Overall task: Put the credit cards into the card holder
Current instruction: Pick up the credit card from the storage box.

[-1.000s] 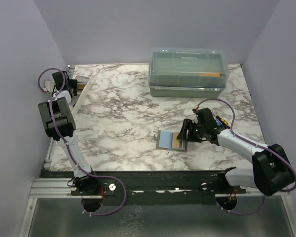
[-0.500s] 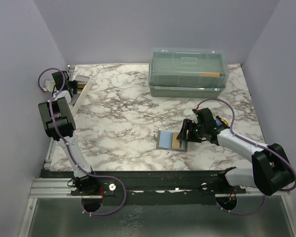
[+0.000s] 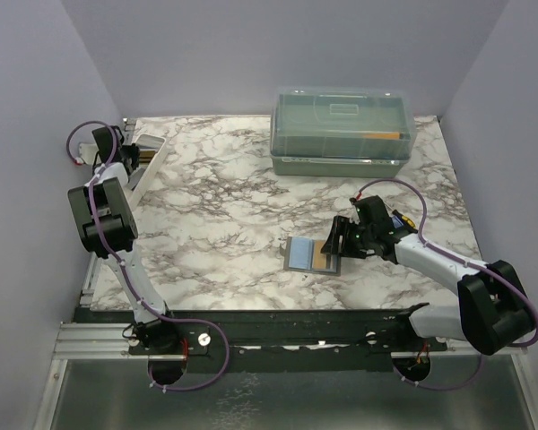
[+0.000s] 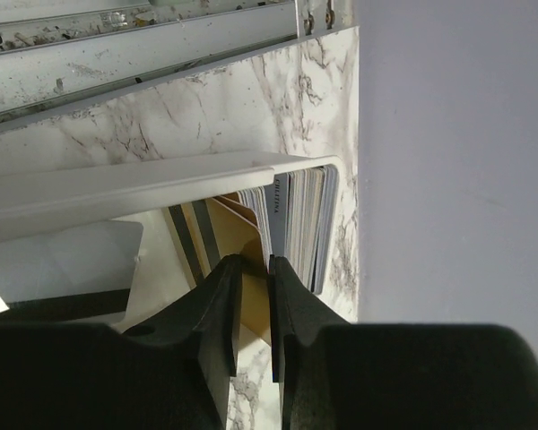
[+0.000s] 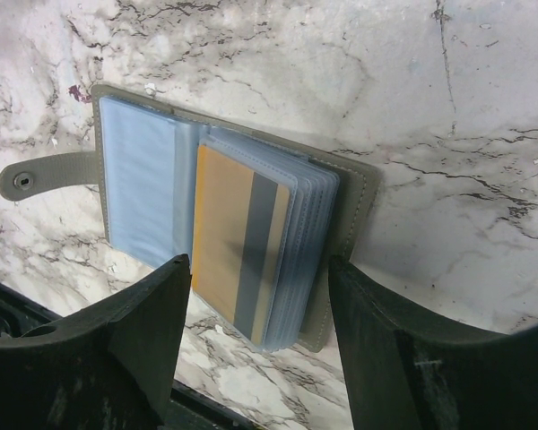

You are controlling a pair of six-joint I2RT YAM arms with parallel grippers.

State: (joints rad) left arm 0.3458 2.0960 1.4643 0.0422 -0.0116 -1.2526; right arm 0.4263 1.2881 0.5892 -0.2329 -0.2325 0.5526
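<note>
The card holder (image 3: 312, 254) lies open on the marble, olive cover (image 5: 350, 206) down, with a gold-orange credit card (image 5: 224, 224) in its front clear sleeve. My right gripper (image 3: 338, 240) hovers just above it, open, one finger on each side of the sleeve stack (image 5: 255, 269). My left gripper (image 3: 125, 152) is at the far left, reaching into the white tray (image 4: 161, 179). A stack of credit cards (image 4: 300, 215) stands on edge there, with a gold one (image 4: 229, 228) beside it. The left jaws (image 4: 255, 262) stand narrowly apart around a card's edge, with a slit still showing.
A big clear lidded box (image 3: 343, 130) stands at the back of the table. The side wall (image 4: 457, 161) is close beside the tray and the left gripper. A strap with a snap (image 5: 36, 177) sticks out from the holder's left side.
The left jaws have narrowed in the tray, and the left wrist has shifted slightly. The right arm and the card holder have not moved.
</note>
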